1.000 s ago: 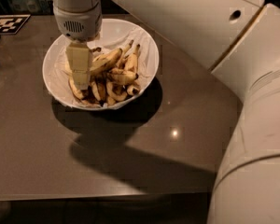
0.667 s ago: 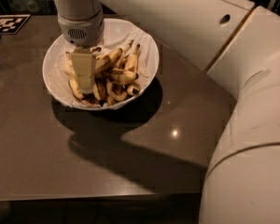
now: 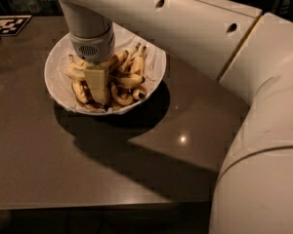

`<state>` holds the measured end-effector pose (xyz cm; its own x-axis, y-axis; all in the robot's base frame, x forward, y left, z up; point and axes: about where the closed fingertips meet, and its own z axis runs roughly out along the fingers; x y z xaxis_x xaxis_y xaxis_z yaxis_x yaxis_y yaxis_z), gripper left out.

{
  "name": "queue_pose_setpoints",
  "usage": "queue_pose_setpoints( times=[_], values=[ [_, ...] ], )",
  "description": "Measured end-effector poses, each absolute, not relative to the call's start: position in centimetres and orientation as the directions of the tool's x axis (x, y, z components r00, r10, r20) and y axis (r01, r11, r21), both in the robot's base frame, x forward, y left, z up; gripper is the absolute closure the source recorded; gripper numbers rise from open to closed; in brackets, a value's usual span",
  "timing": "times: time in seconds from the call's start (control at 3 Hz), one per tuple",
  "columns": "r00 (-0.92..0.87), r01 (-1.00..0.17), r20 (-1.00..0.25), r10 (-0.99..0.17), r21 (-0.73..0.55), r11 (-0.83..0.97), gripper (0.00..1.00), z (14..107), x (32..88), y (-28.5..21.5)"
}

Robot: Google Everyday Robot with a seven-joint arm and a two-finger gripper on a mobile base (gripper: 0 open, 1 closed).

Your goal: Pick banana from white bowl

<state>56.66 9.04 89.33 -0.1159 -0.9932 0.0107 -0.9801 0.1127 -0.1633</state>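
the banana (image 3: 76,72) lies in the left half of the white bowl (image 3: 55,83), a thick pale yellow piece. its left end shows towards the bowl's left wall, and its right part runs behind the gripper, so its full length cannot be seen. the other bananas (image 3: 130,80) are heaped in the middle and right of the bowl. they are shorter and browner, and several have their stems pointing up towards the far rim. crumpled white paper lines the bowl and shows most along its right wall.

the gripper (image 3: 99,97) points straight down into the bowl, just right of the banana's visible end. its pale lower part is sunk among the fruit and its tip is well above the bowl's floor. whether it is spread, pressed together or pinching a banana cannot be told, since it reads as one pale block against the heap. above it sits a round grey wrist section with a small grille.

the arm (image 3: 185,28) runs from there across the top of the frame, then bends down through the right side as a broad cream-coloured casing filling the lower right corner.

the bowl stands in the upper left part of a dark brown table (image 3: 63,165). it casts a shadow to its lower right, and the arm's wide shadow crosses the middle of the tabletop. a small glint of light (image 3: 182,139) sits right of centre. a black and white marker tag (image 3: 10,24) lies on the table in the upper left corner.
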Motion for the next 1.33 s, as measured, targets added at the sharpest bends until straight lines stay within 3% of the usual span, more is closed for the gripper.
queue_pose_setpoints(
  times=[1.0,1.33],
  values=[
    [-0.112,-0.979,-0.005,-0.994,-0.173,0.111,0.99,89.7,57.0,9.5],
    [-0.084,-0.977,-0.044,-0.995,-0.194,0.091,1.0,91.2,56.2,9.4]
  ],
)
